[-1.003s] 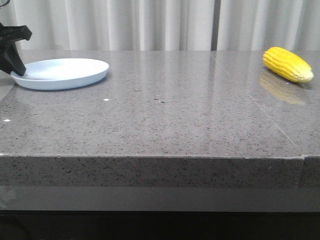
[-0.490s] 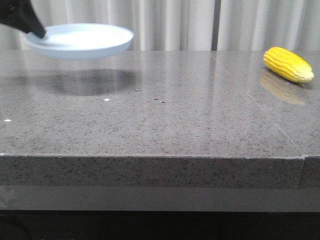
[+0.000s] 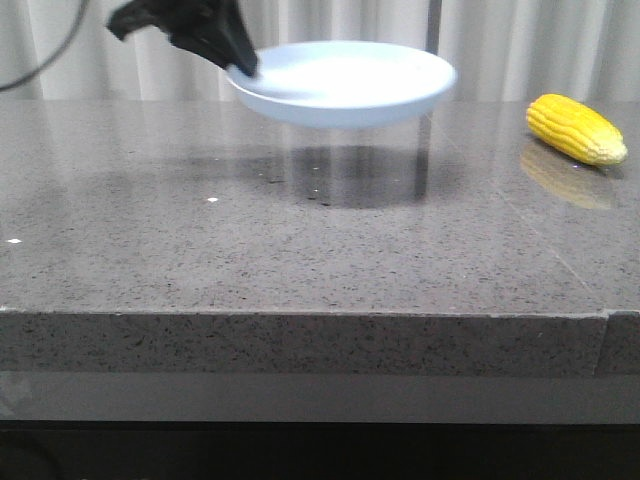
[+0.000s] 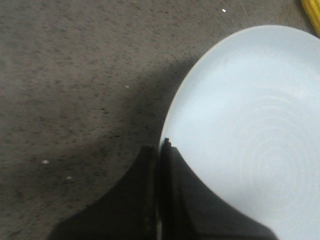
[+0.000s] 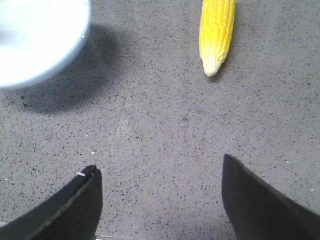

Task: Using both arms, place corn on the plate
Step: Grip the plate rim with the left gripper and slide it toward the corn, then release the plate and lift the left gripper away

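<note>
The plate [image 3: 342, 80] is held in the air above the counter [image 3: 300, 240], clear of the surface, with a dark shadow cast on the stone directly beneath it. It is gripped at its rim by the left gripper [image 3: 243, 62], whose black fingers [image 4: 167, 200] are seen in the left wrist view pinched together on the plate's edge, one on the inner face of the rim and the other on the outside, with the pale bowl of the plate [image 4: 245, 135] spreading away from the fingertips. A sliver of the corn [image 4: 312, 15] is caught at the far edge of that view, beyond the plate. The corn [image 3: 576, 128] is lying on the counter, well apart from the left fingers and untouched, its paler tip pointed toward the counter's right edge and its reflection visible in the polished stone. In the right wrist view the right gripper [image 5: 160, 195] is shown above bare counter with its two fingers [image 5: 75, 205] spread wide and nothing between them. The corn [image 5: 217, 34] is seen ahead of these fingers, its tapered tip turned toward them, and the plate [image 5: 40, 37] is seen off to one side, farther out.
</note>
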You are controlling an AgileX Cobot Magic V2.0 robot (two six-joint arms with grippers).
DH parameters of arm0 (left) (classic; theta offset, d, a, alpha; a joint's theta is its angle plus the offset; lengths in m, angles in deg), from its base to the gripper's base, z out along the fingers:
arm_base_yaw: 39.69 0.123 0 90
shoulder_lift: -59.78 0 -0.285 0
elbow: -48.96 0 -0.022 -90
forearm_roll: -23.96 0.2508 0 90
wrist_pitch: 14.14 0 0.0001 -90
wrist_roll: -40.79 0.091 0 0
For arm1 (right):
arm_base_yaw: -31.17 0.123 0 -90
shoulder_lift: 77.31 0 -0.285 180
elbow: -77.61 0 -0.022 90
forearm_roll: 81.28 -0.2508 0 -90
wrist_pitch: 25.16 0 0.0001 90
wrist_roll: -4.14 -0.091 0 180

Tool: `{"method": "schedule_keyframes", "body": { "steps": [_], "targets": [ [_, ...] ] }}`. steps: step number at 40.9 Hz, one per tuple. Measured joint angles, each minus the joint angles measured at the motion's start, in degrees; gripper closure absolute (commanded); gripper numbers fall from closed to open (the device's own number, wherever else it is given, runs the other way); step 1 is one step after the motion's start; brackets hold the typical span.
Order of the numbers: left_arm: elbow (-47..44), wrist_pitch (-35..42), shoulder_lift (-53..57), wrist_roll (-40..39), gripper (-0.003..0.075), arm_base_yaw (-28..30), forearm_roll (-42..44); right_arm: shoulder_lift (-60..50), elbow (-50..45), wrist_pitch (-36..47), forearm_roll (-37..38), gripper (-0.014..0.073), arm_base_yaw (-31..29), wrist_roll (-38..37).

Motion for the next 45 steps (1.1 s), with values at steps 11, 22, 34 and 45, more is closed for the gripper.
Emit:
{"method": "schedule_keyframes", "body": {
  "steps": [11, 22, 34, 45],
  "targets": [
    [0.0, 1.2, -5.1, -0.8, 0.0741, -2.5, 1.7, 0.0, 0.0, 0.0, 0.0, 0.0062, 0.0, 0.0],
    [0.0, 1.3, -6.2, -1.0, 0.0695, -2.5, 2.2, 0.0, 0.0, 0.0, 0.0, 0.0062, 0.0, 0.0],
    [0.0, -1.6, -6.0, -1.0, 0.0358, -2.5, 5.1, 0.0, 0.0, 0.0, 0.0, 0.0062, 0.0, 0.0],
    [0.0, -5.7, 4.4, -1.0, 0.0363, -2.9, 12.0, 0.0, 0.0, 0.0, 0.0, 0.0062, 0.0, 0.0]
  ]
}}
